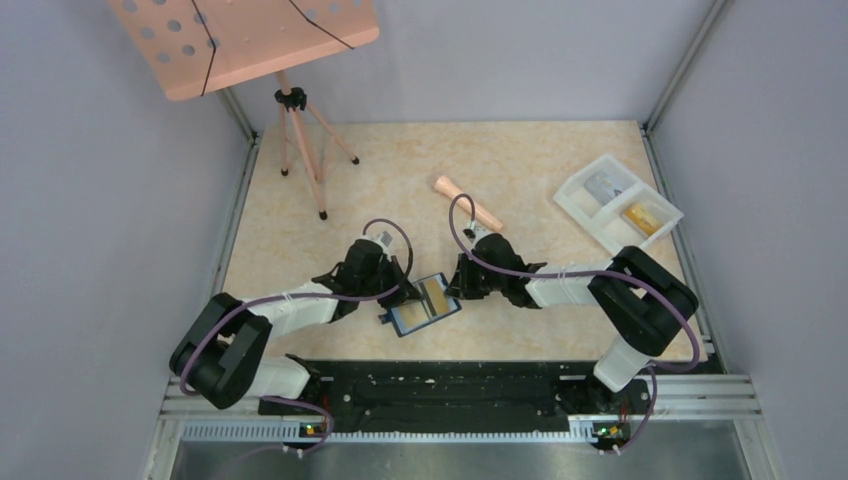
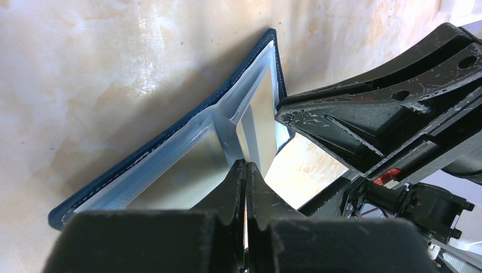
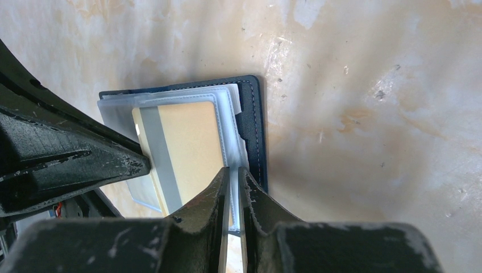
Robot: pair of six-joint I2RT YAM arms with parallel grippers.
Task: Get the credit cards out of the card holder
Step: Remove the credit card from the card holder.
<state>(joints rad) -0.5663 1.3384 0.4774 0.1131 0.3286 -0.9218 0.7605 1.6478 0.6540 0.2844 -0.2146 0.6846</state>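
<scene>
The step in hand looks like freeing the tan-gold card from its pocket, with one tool steadying the wallet while the other works at the sleeve.

At the left, the left tool [image 2: 245,169] is closed tight. Its tips press on the open card holder [image 2: 170,165] close to the fold. I cannot tell whether anything thin is caught between them.

The card holder lies spread open on the bench [image 1: 560,150], near the front and about the middle, directly between the two tools. Its right half holds the tan-gold card [image 3: 190,142], grey stripe up, not yet out of its clear sleeve. The left tool's tip touches the card's left side.

At the holder's right edge, the right tool [image 3: 233,179] is narrowed almost shut, seemingly nipping the edge of the clear sleeve rather than the card.

The next move, I judge, calls for a grip on the card alone and a flat pull while the holder stays pinned; otherwise the whole wallet may lift.

Far right, well apart, a white tray [image 1: 572,203] holds a grey card [image 1: 603,186] and a yellowish card [image 1: 646,218].
</scene>
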